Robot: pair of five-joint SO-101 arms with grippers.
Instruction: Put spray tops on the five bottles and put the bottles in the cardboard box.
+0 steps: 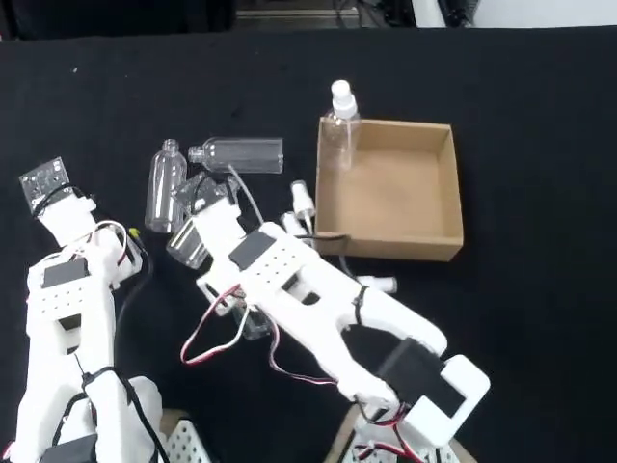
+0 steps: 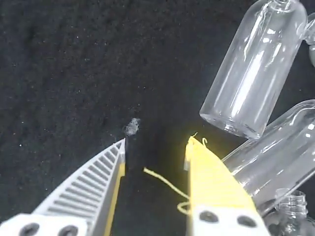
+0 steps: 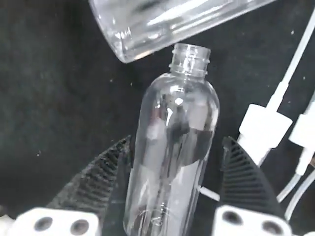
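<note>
Black cloth over the table [image 1: 540, 318]. Left of centre, lying flat: uncapped bottle [image 1: 186, 243], clear plastic, its body between the ribbed black fingers [image 3: 104, 178] of the right gripper [image 3: 177, 142], part open, not clamping it, open neck pointing away from the wrist. Just past that neck, not touching: base of a neighbouring bottle [image 1: 164, 185], also uncapped and on its side. Farther back, a third bottle [image 1: 239, 154], on its side, its neck near the neighbouring bottle's neck but apart. Left gripper [image 2: 155, 142] low over bare cloth just beside those bottles, part open, nothing between the grey finger and the yellow one; loose yellow thread [image 2: 165, 183] trailing in the gap. Cardboard box [image 1: 390, 249] to the right of the bottle cluster, top open. At its far left corner, upright: capped bottle [image 1: 339, 130], white spray top fitted; cannot tell whether inside the wall or just outside. Loose spray tops [image 1: 302, 198], white with thin dip tubes, on the cloth between the right gripper and the box's near left corner. Stray spray top [image 1: 382, 285] just in front of the box. Red and white wires [image 1: 227, 333] looped off the right arm.
</note>
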